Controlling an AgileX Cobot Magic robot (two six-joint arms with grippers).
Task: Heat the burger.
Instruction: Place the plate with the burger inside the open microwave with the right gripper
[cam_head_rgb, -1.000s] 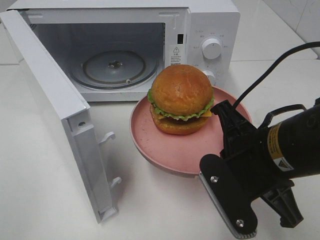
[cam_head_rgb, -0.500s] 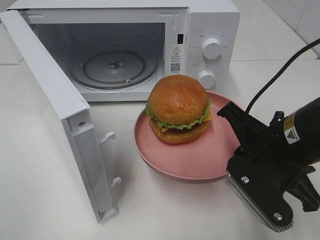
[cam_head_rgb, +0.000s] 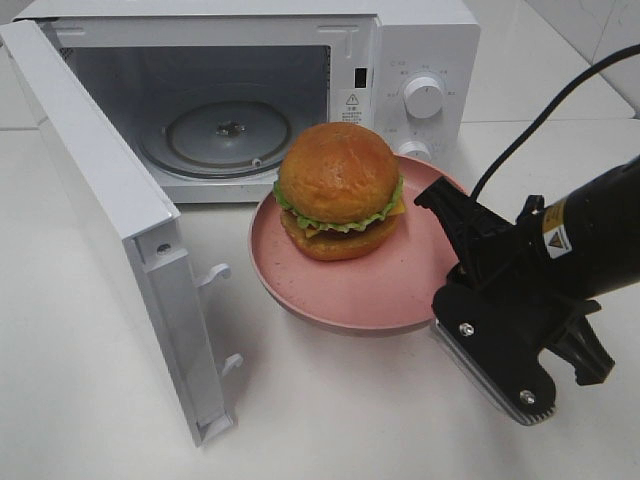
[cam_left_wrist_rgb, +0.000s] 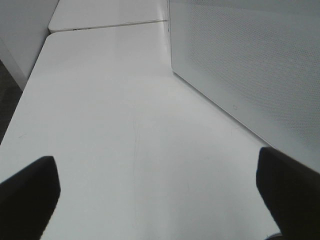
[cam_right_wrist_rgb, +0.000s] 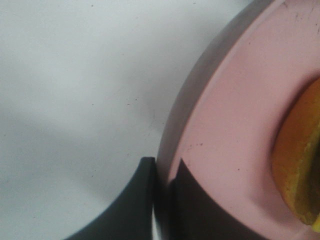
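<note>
The burger, with a golden bun, green lettuce and yellow cheese, sits on a pink plate just in front of the open microwave. My right gripper is shut on the plate's right rim. The right wrist view shows the right gripper pinching that pink plate rim, with the burger's edge beside it. My left gripper is open over bare white table, next to the microwave door. It does not appear in the exterior high view.
The microwave door swings out to the left, with its latch hooks facing the plate. A glass turntable lies inside the cavity. Two knobs are on the right panel. A black cable trails from the right arm.
The plate with the burger has moved left and back, closer to the microwave opening, held by my right gripper. The right arm shifted with it.
</note>
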